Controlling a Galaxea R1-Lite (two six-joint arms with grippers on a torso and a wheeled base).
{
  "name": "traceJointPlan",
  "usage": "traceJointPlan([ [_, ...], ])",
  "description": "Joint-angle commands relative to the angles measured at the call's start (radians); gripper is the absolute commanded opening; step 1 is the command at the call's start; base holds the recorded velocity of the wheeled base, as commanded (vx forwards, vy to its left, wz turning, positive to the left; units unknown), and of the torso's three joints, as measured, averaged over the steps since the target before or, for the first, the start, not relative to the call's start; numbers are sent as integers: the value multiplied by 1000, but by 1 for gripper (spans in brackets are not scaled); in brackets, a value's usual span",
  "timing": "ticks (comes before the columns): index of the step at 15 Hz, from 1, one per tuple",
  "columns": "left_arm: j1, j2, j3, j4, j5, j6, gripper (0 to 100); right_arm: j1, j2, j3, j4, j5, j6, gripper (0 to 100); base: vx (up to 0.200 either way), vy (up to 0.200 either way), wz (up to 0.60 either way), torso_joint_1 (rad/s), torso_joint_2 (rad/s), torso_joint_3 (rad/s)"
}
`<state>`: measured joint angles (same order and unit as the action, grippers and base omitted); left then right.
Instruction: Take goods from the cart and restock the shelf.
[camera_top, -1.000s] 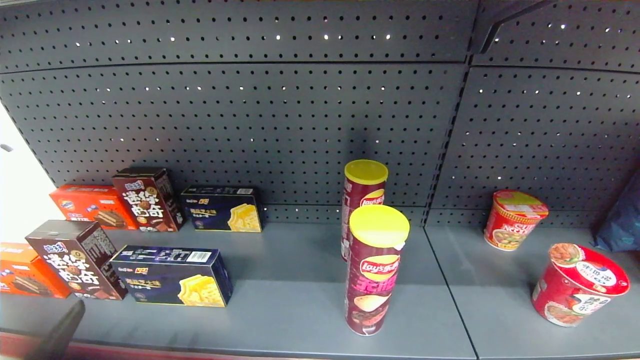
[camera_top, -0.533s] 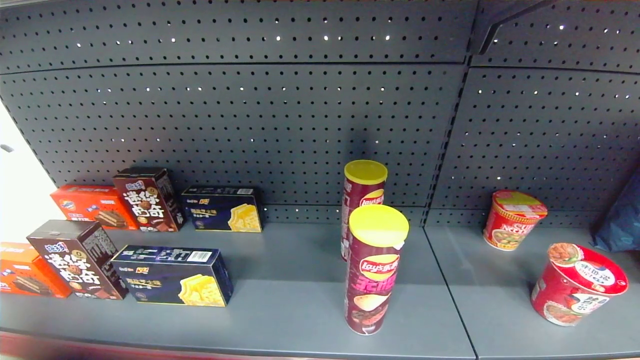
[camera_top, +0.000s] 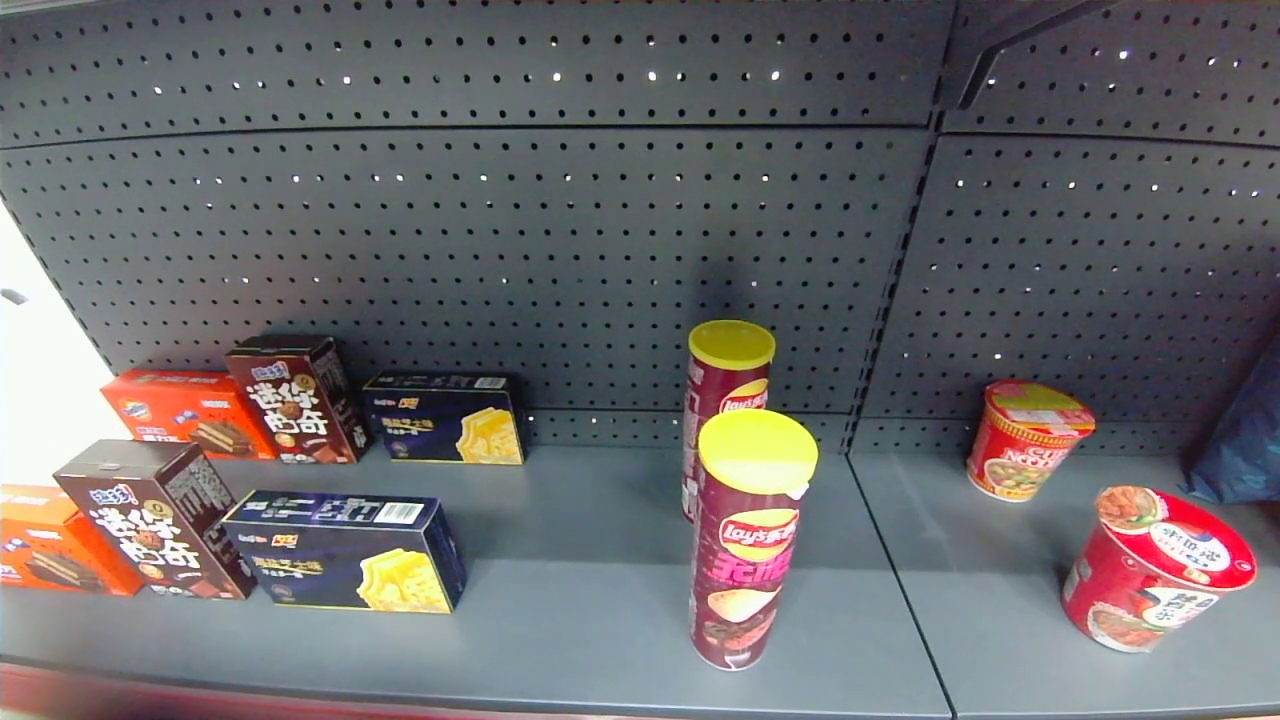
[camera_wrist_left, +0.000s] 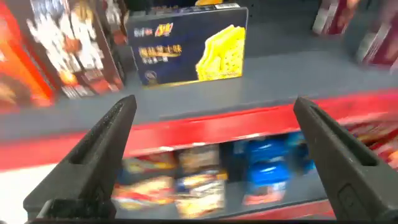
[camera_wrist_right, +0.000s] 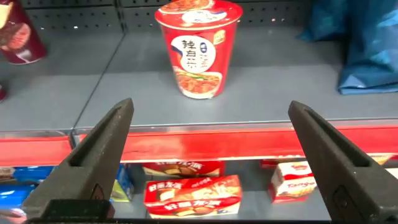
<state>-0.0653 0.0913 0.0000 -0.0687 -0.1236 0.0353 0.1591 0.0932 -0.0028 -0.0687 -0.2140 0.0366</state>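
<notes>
The grey shelf (camera_top: 600, 600) carries two yellow-lidded chip cans (camera_top: 752, 540), one behind the other, and dark blue biscuit boxes (camera_top: 350, 555) to their left. A red noodle cup (camera_top: 1150, 570) stands at the front right. My left gripper (camera_wrist_left: 211, 162) is open and empty, in front of and just below the shelf's red edge strip (camera_wrist_left: 205, 130), facing a dark blue biscuit box (camera_wrist_left: 186, 43). My right gripper (camera_wrist_right: 211, 162) is also open and empty, at the shelf's front edge (camera_wrist_right: 205, 143), facing the red noodle cup (camera_wrist_right: 199, 46).
Brown boxes (camera_top: 160, 520) and orange boxes (camera_top: 60, 550) fill the shelf's left end. A second noodle cup (camera_top: 1025, 440) and a blue bag (camera_top: 1240, 440) stand at the back right. Bare shelf lies between the boxes and cans. Packaged goods (camera_wrist_right: 193, 193) sit on the level below.
A dark gripper part at the head view's bottom left corner one second ago has dropped out of that view. The goods on the shelf have not moved.
</notes>
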Motion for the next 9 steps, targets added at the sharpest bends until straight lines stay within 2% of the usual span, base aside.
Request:
traceJointPlan([
  [1,1,4,0,0,-4,64,100,0,5,3,0,1,3,100,0,0,0,0,0,0],
  [2,1,4,0,0,-5,103,100,0,5,3,0,1,3,100,0,0,0,0,0,0],
  [3,-1,4,0,0,-4,106,100,0,5,3,0,1,3,100,0,0,0,0,0,0],
  [4,1,4,0,0,1,95,100,0,5,3,0,-1,3,100,0,0,0,0,0,0],
  [6,1,5,0,1,1,48,100,0,5,3,0,-4,6,100,0,-200,0,2,2,0],
  [9,1,5,0,0,-1,25,100,0,5,3,0,15,-6,100,0,0,0,0,0,0],
])
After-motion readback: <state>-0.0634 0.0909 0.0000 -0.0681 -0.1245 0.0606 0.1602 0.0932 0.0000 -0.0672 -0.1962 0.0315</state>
